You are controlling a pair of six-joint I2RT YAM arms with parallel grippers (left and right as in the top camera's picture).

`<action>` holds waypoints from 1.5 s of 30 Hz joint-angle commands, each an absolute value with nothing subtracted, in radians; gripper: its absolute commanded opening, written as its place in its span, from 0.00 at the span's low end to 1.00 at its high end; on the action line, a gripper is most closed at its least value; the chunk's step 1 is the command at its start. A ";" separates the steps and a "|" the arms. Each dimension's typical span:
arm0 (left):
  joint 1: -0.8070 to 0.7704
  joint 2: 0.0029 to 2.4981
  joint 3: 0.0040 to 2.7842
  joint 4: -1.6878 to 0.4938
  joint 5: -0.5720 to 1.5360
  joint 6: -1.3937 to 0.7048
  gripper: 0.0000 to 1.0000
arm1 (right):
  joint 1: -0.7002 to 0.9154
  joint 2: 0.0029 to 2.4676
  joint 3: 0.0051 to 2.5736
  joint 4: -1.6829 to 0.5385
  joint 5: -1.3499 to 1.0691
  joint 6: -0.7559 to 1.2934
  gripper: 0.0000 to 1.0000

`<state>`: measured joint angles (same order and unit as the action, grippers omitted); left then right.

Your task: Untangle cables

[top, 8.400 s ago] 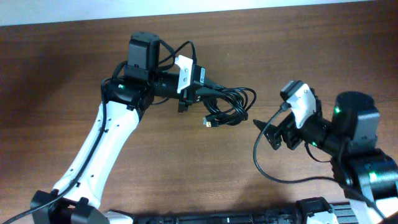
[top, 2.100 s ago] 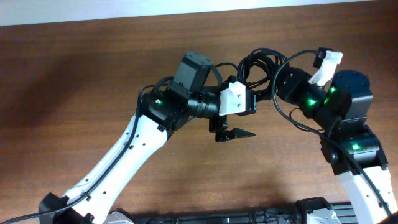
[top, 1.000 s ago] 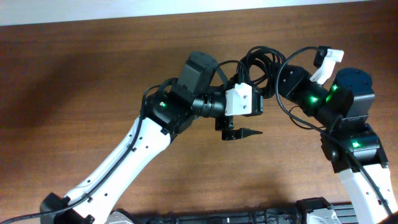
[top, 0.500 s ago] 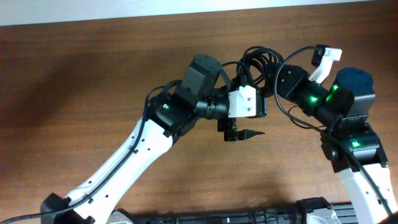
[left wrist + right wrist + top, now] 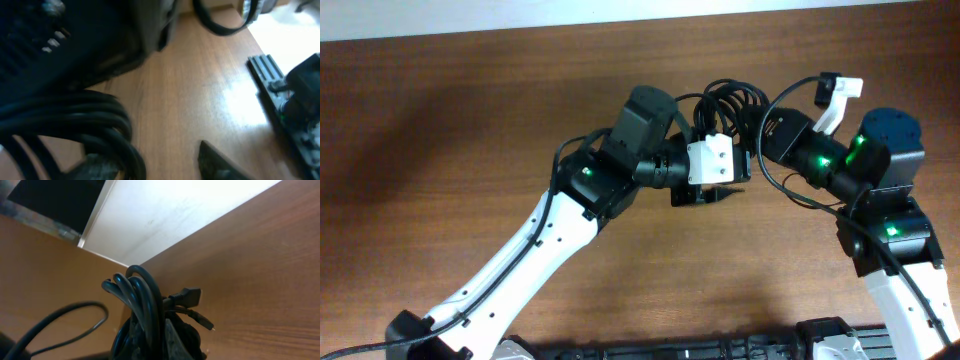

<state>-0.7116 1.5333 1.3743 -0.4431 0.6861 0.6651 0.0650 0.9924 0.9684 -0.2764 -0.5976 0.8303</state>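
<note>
The cables are a black bundle of loops hanging above the table near its far edge. My right gripper is shut on it. In the right wrist view the strands rise from between the two fingers, and a plug and a thin connector stick out to the right. My left gripper sits just below and left of the bundle, jaws apart. In the left wrist view, strands cross in front of the left finger. Bare wood shows between that finger and the right one.
The wooden table ends at a white strip along the far side. The right arm's own thick wire loops beside its wrist. A black rail lies at the right of the left wrist view.
My left gripper has moved down and its jaws have widened. The right gripper has closed on the bundle.
</note>
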 commanded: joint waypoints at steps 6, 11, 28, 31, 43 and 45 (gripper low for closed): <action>-0.720 1.528 1.368 -0.441 0.672 0.666 0.06 | 0.078 0.984 1.001 -0.257 -0.727 0.847 0.04; -0.720 1.528 1.368 -0.441 0.673 0.665 0.00 | 0.078 0.984 1.001 -0.257 -0.721 0.822 0.04; -0.712 1.400 1.368 -0.567 0.656 0.617 0.00 | 0.077 0.985 1.001 -0.389 -0.317 0.392 0.04; -0.712 1.379 1.368 -0.579 0.621 0.617 0.00 | 0.077 0.985 1.001 -0.390 -0.279 0.392 0.04; -0.705 1.357 1.368 -0.632 0.414 0.617 0.00 | 0.076 0.984 1.001 -0.425 -0.249 0.392 0.12; -0.700 1.357 1.368 -0.634 0.388 0.616 0.00 | 0.076 0.984 1.001 -0.432 -0.249 0.392 0.13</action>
<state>-0.7109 1.4048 1.3701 -0.6308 0.4370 0.6121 0.0944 0.9798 0.9802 -0.4339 -0.3779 0.4152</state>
